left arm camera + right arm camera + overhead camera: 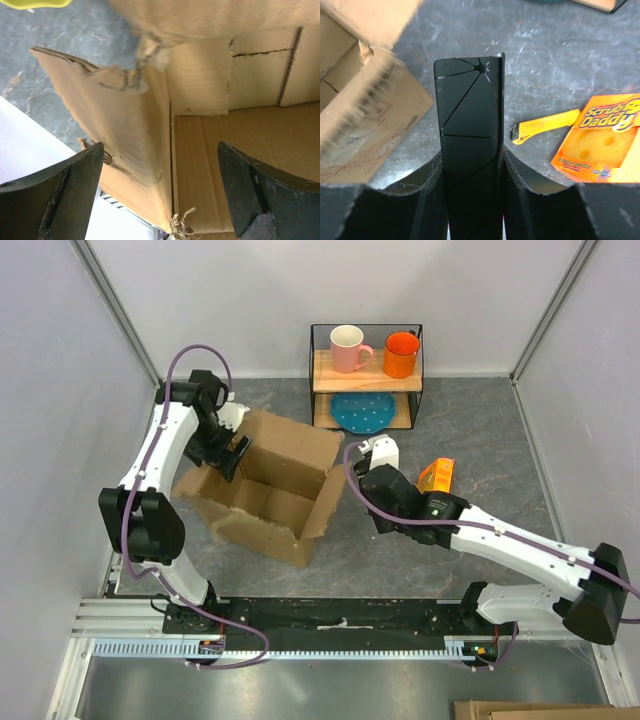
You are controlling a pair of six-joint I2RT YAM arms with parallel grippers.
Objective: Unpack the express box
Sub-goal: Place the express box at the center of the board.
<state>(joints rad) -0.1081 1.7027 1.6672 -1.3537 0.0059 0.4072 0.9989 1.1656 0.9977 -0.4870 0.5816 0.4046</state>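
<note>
Bench [480, 430]: we see a gray top that looks like stone, and all the things sit on it.
Express box [265, 490]: we see the big brown box on the left half of the bench, in front of the shelf. Its flaps are open.
Shelf [322, 368]: we see a wire rack at the back. A pink mug [348, 348] and an orange mug [400, 354] stand on top, and a blue plate [362, 411] lies below.
Left jaws: we see them wide open at the box's back left corner. The two dark fingers [65, 200] are far apart and hold nothing.
Right jaws: we see them squeeze a flat black piece [470, 130] that sticks out between the fingers [530, 200], just beside the box's right flap.
Sponge pack [602, 140]: we see it is orange and lies flat on the bench, to the right of the right jaws.
Yellow tool [545, 125]: we see a small one just beside the sponge pack.
</note>
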